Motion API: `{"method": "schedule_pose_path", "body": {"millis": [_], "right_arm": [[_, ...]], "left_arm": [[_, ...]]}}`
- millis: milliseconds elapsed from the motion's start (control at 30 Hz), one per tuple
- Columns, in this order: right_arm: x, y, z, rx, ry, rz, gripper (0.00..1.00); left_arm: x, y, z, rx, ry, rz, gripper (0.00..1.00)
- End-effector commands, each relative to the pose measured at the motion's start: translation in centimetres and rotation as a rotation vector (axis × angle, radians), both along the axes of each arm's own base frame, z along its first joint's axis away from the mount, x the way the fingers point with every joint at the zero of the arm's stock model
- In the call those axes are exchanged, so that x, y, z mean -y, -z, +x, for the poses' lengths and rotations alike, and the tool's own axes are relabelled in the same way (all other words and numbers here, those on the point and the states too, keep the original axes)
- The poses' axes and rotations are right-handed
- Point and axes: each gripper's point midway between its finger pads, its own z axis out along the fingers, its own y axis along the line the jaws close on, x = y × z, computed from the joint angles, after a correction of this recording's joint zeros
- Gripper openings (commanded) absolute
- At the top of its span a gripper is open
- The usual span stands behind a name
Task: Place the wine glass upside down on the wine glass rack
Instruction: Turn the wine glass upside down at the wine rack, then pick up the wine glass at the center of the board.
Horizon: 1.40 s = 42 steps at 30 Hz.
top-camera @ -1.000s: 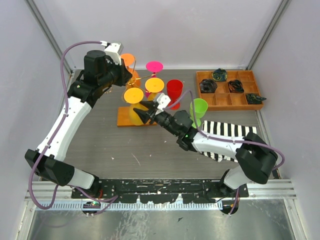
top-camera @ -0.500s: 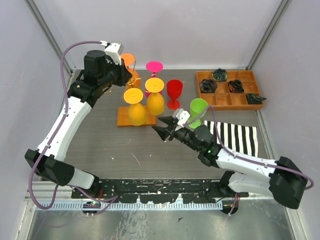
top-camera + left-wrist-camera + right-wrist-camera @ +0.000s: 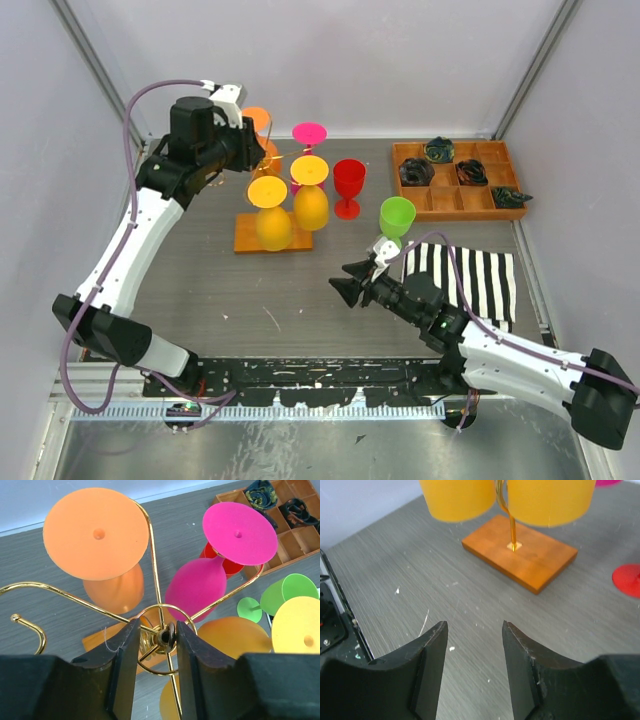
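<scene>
Jaws parted, straddling the gold hub of the wine glass rack (image 3: 248, 242) without a clear grip: left gripper (image 3: 157, 630). Jaws wide and empty, low over the table (image 3: 395, 565): right gripper (image 3: 474, 627). Finds the wine glass (image 3: 311, 208) hanging upside down on the rack, beside a second yellow glass (image 3: 272, 228).

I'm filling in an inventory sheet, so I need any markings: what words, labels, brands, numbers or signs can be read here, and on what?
None: no text can be read in any view.
The wine glass rack, red wine glass, green wine glass, wooden tray and striped cloth show no markings.
The white specks on the black rail at the near edge are too small to tell.
</scene>
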Motion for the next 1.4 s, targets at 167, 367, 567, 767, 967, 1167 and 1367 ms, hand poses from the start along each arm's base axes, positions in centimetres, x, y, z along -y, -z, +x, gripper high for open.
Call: {"method": "schedule_pose_path", "body": {"millis": [167, 367, 567, 767, 967, 1167, 1367], "right_arm": [[1.0, -0.6, 0.2, -0.052, 0.048, -0.032, 0.55], [1.7, 1.1, 0.6, -0.181, 0.119, -0.131, 0.57], [3.3, 2.5, 2.0, -0.238, 0.253, -0.214, 0.58], [5.5, 2.8, 4.1, -0.247, 0.432, -0.206, 0.63], [7.6, 4.0, 6.6, -0.292, 0.519, -0.138, 0.63], [10.5, 5.1, 9.3, -0.285, 0.634, -0.05, 0.64], [12.2, 6.7, 11.0, -0.257, 0.711, 0.018, 0.64]], "left_arm": [[-0.6, -3.2, -0.1, 0.045, -0.025, -0.015, 0.45], [-0.7, -5.8, -0.4, 0.108, -0.025, -0.044, 0.51], [-1.3, -9.2, -2.3, 0.213, -0.023, -0.1, 0.57], [-3.2, -9.7, -6.2, 0.252, -0.04, -0.107, 0.64], [-6.5, -6.1, -10.9, 0.23, -0.102, -0.054, 0.72], [-9.2, -1.5, -15.3, 0.171, -0.164, -0.029, 0.76], [-11.2, 1.8, -18.0, 0.146, -0.22, -0.023, 0.76]]}}
